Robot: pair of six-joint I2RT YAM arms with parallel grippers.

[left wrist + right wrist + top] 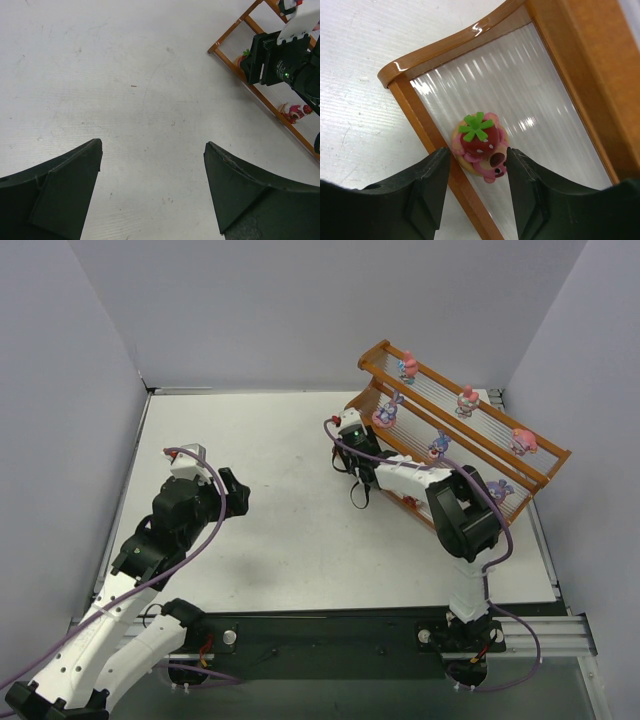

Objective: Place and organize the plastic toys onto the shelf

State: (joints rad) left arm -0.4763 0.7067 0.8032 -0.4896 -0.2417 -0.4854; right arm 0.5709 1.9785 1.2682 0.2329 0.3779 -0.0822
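A red strawberry figurine (479, 136) with a green leaf top and a pink face lies on the pale rods of the shelf's (440, 47) lowest tier, near its left corner. My right gripper (479, 152) straddles it, open, with a small gap on the left and the right finger close to its face. From above, the shelf (545, 455) stands at the back right and the right gripper (352, 455) is at its left end. Pink toys (408, 366) line the top tier and blue-purple ones (438, 445) the middle. My left gripper (153, 144) hangs open over bare table.
The left wrist view shows the shelf's corner (214, 49), the right wrist camera block (280, 55) and another red toy (295, 112) on the lowest tier. White walls enclose the table on three sides. The left arm (180, 515) stands left of centre.
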